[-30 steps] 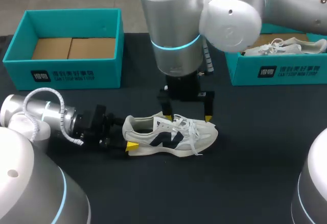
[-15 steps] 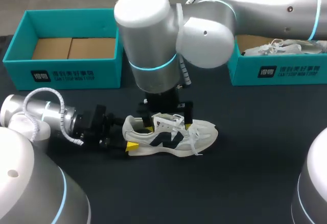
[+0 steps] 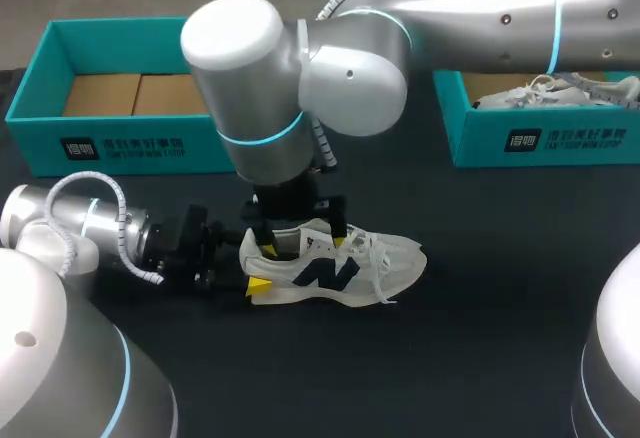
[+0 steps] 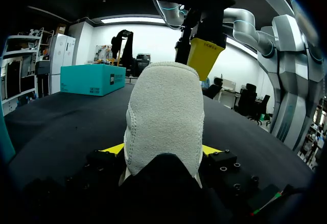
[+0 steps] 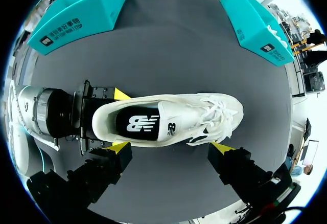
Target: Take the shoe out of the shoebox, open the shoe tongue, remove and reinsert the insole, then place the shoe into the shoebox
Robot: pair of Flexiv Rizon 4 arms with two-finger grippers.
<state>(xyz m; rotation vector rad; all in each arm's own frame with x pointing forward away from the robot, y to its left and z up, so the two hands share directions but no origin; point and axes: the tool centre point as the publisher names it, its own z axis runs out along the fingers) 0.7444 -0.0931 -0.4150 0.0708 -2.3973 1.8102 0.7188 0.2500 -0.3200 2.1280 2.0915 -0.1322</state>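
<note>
Both fingers of the left gripper [image 3: 248, 270] are pressed against the heel of the shoe [image 3: 340, 263], one yellow tip on each side. That shoe is set on its sole near the middle of the table [image 3: 480, 338], with its toe turned toward the right edge. Just above its opening the right gripper [image 3: 300, 238] is held, fingers spread wide, nothing gripped. By the far left corner the left box [image 3: 130, 143] is seen open. At the far right edge the right box [image 3: 540, 143] is occupied by a second shoe [image 3: 560, 90].
</note>
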